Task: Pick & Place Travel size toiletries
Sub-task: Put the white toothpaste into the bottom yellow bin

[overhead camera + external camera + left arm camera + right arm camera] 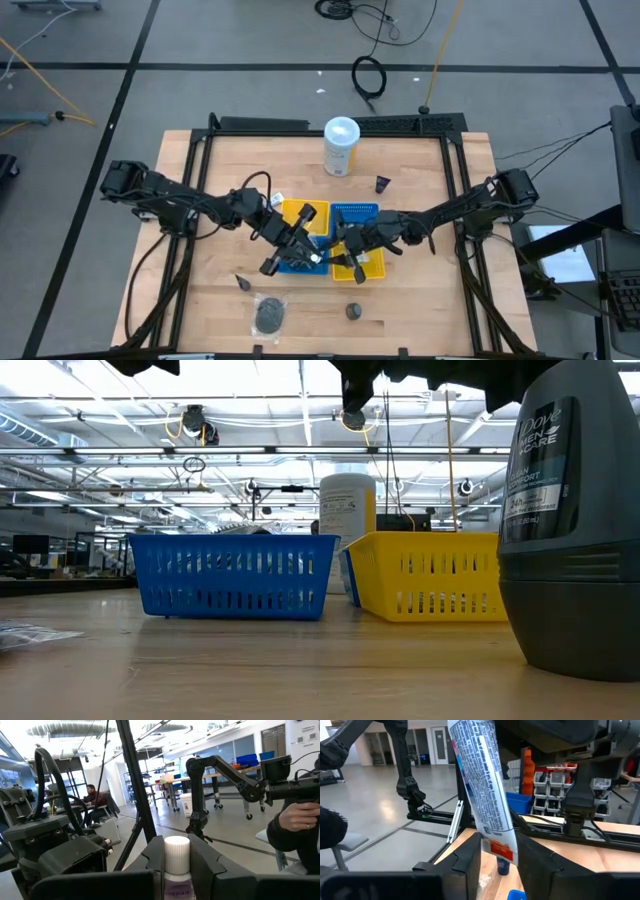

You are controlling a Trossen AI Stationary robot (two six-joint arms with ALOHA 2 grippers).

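Both arms meet over the two trays at the middle of the table [420, 300]. The left gripper [305, 257] hangs above the blue tray [300, 262], its fingers [207, 862] clamped on a white tube [176, 865] with a ribbed cap that stands up between them. In the overhead view the tube shows as a small white spot at the fingertips.

The right gripper [497, 851] hangs above the yellow tray [372, 265], just beside the left gripper. Its fingers [470, 855] sit close against both sides of a printed tube [482, 790] with a red band near its lower end. The tube rises tilted out of the claw. The fingers seem to grip it, though the contact itself is hard to see.

A second yellow tray [290, 213] and a second blue one [355, 213] lie on the far side of the grippers, touching the first pair. Beyond them stands a white canister [341, 146], with a small black piece [383, 184] near it.

On the near side of the grippers, well apart from them, a dark oval piece in a clear plastic wrapper lies flat on the wood. A dark round piece [353, 312] sits beside it, and a tiny black piece [241, 282] lies closer to the left arm. In the level view a grey deodorant [565, 520] stands close to the camera.
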